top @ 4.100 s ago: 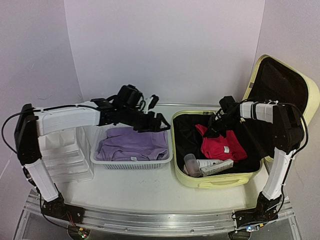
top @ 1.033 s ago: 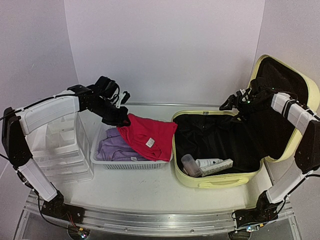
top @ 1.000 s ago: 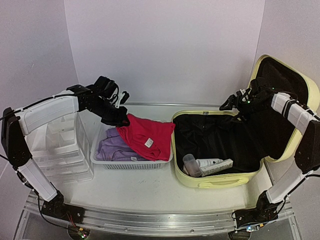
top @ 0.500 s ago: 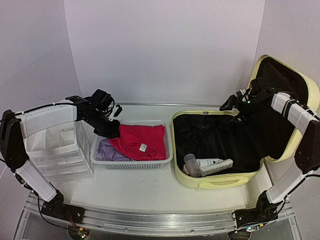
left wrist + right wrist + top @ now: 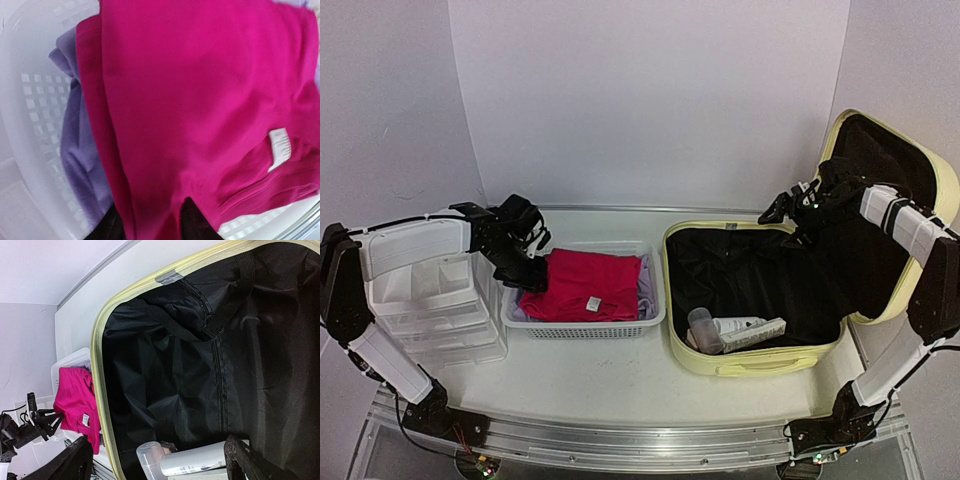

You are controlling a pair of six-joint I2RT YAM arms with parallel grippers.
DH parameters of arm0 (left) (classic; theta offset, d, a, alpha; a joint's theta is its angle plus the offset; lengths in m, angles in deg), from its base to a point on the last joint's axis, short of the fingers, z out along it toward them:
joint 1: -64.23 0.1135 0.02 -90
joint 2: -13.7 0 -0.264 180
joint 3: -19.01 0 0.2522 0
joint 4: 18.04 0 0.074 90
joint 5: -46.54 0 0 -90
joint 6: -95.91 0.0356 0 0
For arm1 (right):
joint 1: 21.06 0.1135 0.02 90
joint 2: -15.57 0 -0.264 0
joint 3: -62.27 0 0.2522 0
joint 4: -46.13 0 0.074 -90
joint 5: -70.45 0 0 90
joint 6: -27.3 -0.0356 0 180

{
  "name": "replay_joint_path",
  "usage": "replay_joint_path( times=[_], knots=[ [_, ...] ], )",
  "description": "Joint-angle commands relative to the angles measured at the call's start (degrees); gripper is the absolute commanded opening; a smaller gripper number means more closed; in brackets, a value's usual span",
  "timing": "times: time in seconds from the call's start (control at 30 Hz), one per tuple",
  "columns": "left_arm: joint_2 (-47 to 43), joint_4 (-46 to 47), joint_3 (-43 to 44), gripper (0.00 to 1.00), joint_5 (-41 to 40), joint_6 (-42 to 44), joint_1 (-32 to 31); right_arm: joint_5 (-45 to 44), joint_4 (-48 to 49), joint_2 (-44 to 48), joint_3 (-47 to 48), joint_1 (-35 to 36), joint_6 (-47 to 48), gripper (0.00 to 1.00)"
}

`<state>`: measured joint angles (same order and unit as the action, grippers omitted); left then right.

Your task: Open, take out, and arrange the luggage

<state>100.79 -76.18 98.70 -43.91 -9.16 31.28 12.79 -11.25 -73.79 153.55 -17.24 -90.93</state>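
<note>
Now that the shirt has landed in the basket, I can't judge my left gripper; right gripper gapes; bottles next.

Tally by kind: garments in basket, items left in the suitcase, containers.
Garments in basket: 2 (red shirt, purple garment)
Items in the luggage: 3 (clear bottle, white tube, box)
Containers: 3 (basket, drawer organizer, luggage)
Total: 8

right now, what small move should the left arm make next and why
Probably open the left gripper fully and lift it clear: the pink shirt lies in the white basket on the purple garment, with a fold between the fingers.
</note>
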Motion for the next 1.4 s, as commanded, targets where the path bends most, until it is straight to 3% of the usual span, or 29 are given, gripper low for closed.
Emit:
replay_joint_path(
  times=[0.0,0.03,0.1,0.33,0.47,0.6,0.77,0.93,1.13,1.37],
  knots=[
    [-3.2,-6.5,1.1,0.56,-4.4,-2.4,0.3,-0.2,-1.1,0.4,2.3,0.3,2.5,0.90],
    [-5.0,-7.3,2.0,0.65,-4.8,-2.6,0.3,-0.6,-2.1,0.5,2.4,0.2,3.5,0.90],
    [-8.4,-8.3,3.9,0.72,-4.7,-2.5,0.3,-1.5,-4.6,0.7,2.5,0.5,6.4,0.90],
    [-11.1,-6.6,11.1,0.75,0.9,-0.7,0.3,-4.7,-11.6,2.3,2.6,3.6,14.3,0.96],
    [-5.9,-1.9,12.3,0.66,7.5,-0.9,0.3,-5.7,-12.7,2.9,1.7,4.9,14.9,0.96],
    [-0.4,1.1,11.7,0.53,8.9,-2.2,0.4,-6.3,-13.1,3.1,1.5,7.5,14.9,0.96],
    [2.4,3.0,2.4,0.45,3.6,-6.7,0.4,-7.2,-13.3,3.3,1.3,10.9,14.5,0.96],
    [-0.9,4.6,-6.1,0.43,2.3,-9.9,-0.9,-9.3,-13.6,3.9,1.0,11.6,15.2,0.97],
    [-4.6,5.0,-6.5,0.54,6.5,-9.1,-2.2,-13.6,-14.7,5.4,2.1,11.6,17.0,0.98],
    [-8.4,5.0,5.3,0.72,6.6,-1.7,-2.4,-17.2,-17.7,6.8,4.5,11.6,19.0,0.98]
  ],
)
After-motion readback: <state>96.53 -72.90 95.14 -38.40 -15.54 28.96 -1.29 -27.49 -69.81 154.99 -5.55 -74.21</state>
